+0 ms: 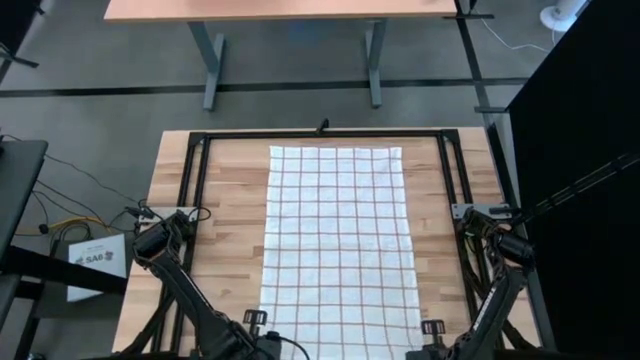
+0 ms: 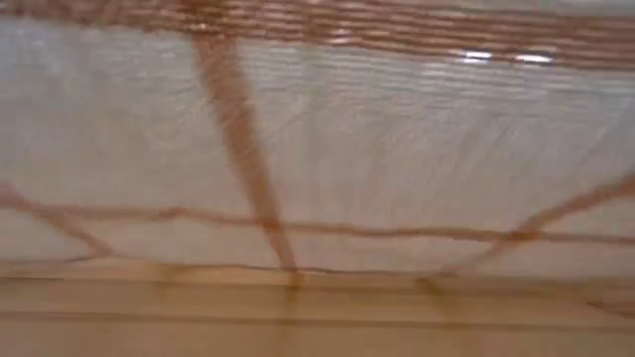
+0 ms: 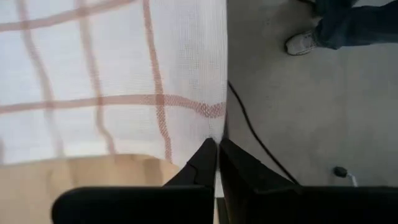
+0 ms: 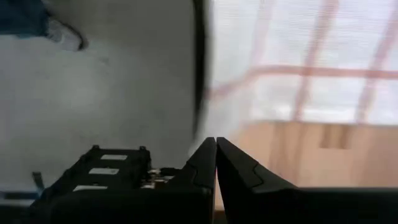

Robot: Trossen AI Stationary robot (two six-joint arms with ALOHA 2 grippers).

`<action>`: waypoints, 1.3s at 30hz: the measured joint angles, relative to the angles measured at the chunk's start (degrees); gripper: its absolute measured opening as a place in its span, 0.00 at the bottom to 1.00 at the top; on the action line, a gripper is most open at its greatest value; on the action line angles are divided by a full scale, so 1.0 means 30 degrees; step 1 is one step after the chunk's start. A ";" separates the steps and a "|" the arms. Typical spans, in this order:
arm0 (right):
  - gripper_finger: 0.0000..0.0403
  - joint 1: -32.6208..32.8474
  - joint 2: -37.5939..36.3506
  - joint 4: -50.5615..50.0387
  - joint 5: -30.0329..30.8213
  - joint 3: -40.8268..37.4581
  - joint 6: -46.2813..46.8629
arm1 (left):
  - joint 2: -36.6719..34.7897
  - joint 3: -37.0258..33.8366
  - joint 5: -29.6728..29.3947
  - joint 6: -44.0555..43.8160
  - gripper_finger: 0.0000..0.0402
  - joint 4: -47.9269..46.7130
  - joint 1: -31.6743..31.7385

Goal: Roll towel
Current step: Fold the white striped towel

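High view: the towel [image 1: 338, 240], a thin white cloth with a reddish-brown grid, lies flat and lengthwise down the middle of the wooden tabletop [image 1: 220, 220], running from 12 o'clock to the near edge at 6 o'clock. It looks light, limp and prone to bunching, so the likeliest hold is a pinch at each near corner, worked evenly to keep the roll straight. The left gripper [image 3: 217, 163] at 7 o'clock and the right gripper [image 4: 216, 163] at 5 o'clock sit at that edge, jaws pressed together; whether cloth is caught between them cannot be told.
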 joint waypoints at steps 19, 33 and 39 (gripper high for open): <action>0.02 -0.1188 -0.0096 -0.0681 0.1472 0.2016 0.0988 | -0.0080 0.2554 -0.1848 0.1236 0.00 -0.3666 0.0547; 0.41 -0.0842 -0.0029 0.6697 0.1130 -0.1191 0.1470 | -0.0080 0.2554 -0.2074 0.1184 0.00 -0.3940 0.0590; 0.54 -0.0420 0.0065 0.8402 0.1130 -0.2551 0.2014 | -0.0080 0.2554 -0.2780 0.1118 0.00 -0.3989 0.0590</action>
